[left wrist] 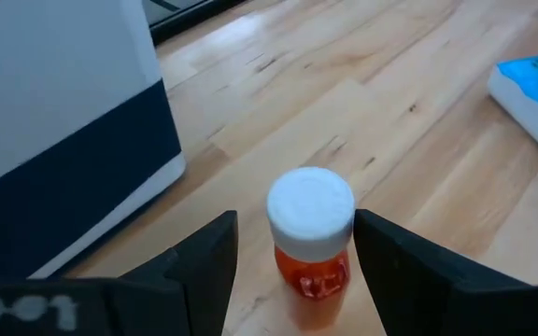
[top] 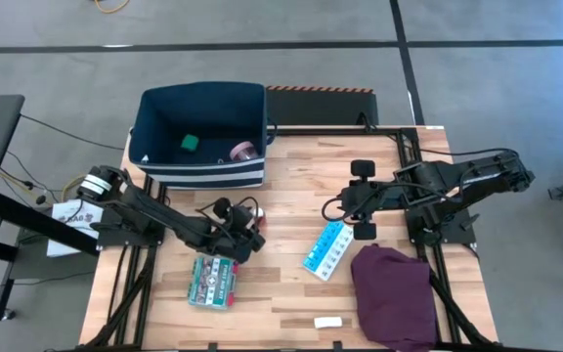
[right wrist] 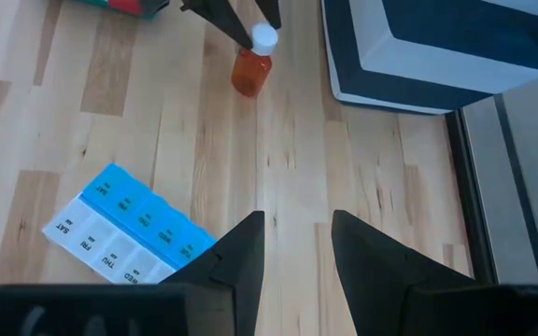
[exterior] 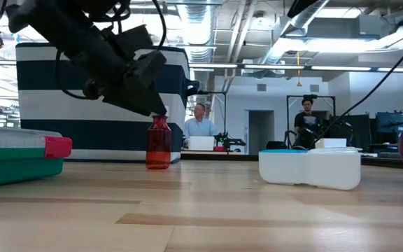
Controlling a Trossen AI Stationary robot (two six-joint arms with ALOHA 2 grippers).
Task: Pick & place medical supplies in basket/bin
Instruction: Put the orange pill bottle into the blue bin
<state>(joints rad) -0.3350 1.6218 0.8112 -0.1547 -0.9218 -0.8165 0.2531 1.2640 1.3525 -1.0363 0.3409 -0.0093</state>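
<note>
Fingers (left wrist: 204,271) of the left gripper (left wrist: 292,266) are spread apart, one on each side of the small orange bottle (left wrist: 311,247); a gap shows between the left finger and the bottle, so no grip is established. Bottle status: upright on the wooden table (top: 291,196), white cap uppermost, just in front of the navy-blue bin (top: 203,132). From table height the bottle (exterior: 158,143) stands directly under the left gripper's tip (exterior: 149,105).

Inside the bin: a green block (top: 190,143) and a pink round cup (top: 243,152).

Near the left arm, on the table's front-left area, lies the green-red flat box (top: 213,280), beside the gripper and clear of it.

The right gripper (right wrist: 297,247) is parted and carries nothing; it hangs over the table, right of centre. The light-blue pill organizer (top: 326,250) lies flat just in front of it. The purple cloth (top: 394,291) is heaped at the front-right corner. A small white bar (top: 327,322) rests near the front edge.

Two people (exterior: 200,122) are visible in the room beyond.
</note>
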